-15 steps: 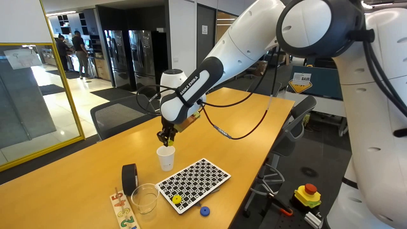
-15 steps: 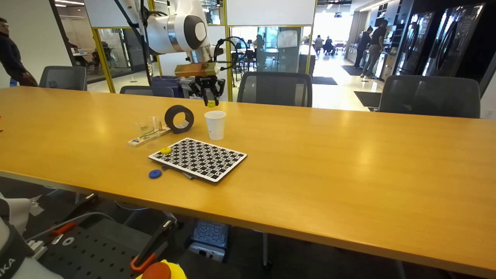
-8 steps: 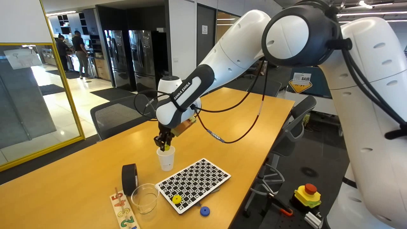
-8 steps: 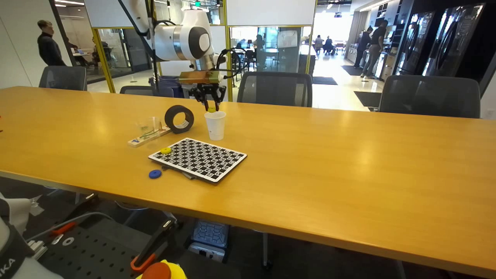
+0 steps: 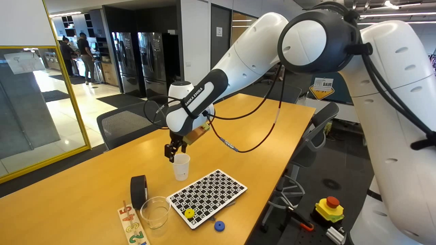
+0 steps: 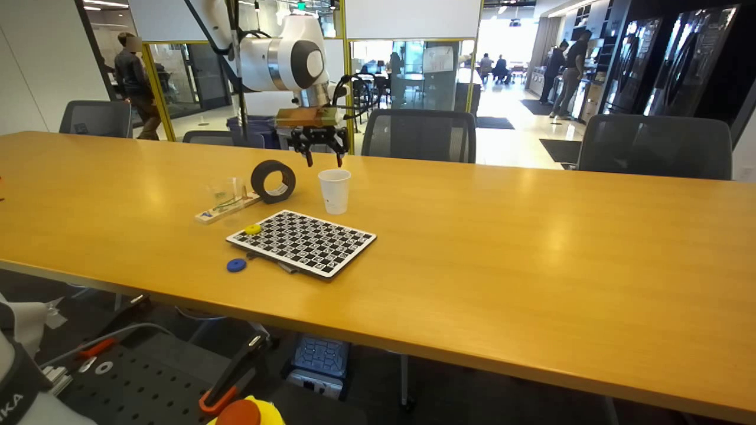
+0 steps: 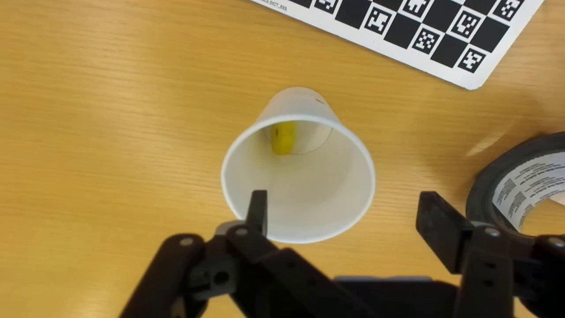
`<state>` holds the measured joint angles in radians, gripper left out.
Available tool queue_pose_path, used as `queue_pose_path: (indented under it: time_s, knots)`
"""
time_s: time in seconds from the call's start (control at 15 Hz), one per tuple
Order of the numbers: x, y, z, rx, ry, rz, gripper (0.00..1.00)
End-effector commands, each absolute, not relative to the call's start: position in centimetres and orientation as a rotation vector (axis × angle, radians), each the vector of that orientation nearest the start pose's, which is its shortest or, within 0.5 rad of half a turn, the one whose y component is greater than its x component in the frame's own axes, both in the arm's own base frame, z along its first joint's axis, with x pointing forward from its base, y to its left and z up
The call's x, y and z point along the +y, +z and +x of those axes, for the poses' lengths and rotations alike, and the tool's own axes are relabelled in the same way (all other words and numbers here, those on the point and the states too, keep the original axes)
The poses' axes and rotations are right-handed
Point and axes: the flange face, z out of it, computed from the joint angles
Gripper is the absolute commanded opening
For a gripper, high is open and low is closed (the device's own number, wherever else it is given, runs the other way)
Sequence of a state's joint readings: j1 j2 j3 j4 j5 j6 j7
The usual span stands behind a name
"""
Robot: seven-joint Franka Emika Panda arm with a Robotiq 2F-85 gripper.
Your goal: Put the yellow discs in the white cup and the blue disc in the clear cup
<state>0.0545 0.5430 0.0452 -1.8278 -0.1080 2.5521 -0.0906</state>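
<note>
Gripper [image 6: 324, 160] spread wide, fingers [image 7: 258, 210] well apart, just above the white cup [image 5: 181, 167]. In the wrist view one finger overlaps the cup's rim; can't tell if they touch. White cup upright on the table [image 6: 531, 265], well in from both long edges. One yellow disc [image 7: 283, 138] inside it, down at the bottom against the wall, apparently on its edge. Second yellow disc [image 5: 189, 213] lies on the ChArUco board [image 5: 213, 192], by one of its short sides. Blue disc [image 5: 219, 226] flat on the tabletop, just off a corner of the board, toward the robot-side long edge; of the task items it's closest to that edge. Clear cup [image 5: 155, 214] upright, between the board and a wooden number strip [image 5: 132, 225]; can't tell if it touches either. Black tape roll [image 5: 138, 191] stands on its rim just beside clear cup and strip. Mesh-back chairs [image 6: 419, 133] along the opposite long edge. Emergency-stop button [image 5: 329, 210] off the table, past the robot-side edge.
</note>
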Motion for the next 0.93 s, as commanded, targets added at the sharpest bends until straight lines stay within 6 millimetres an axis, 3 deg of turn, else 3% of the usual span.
queue_pose_path:
  time_s: [0.0, 0.27, 0.53, 0.87]
  knots:
    - [7.6, 27.7, 64.2, -0.446, -0.323, -3.175, 1.0]
    - [9.5, 27.2, 60.2, -0.484, -0.257, -3.198, 1.0]
    - [11.3, 24.6, 56.3, -0.519, -0.153, -3.182, 1.0]
    - [12.5, 20.6, 54.3, -0.571, -0.019, -3.137, 1.0]
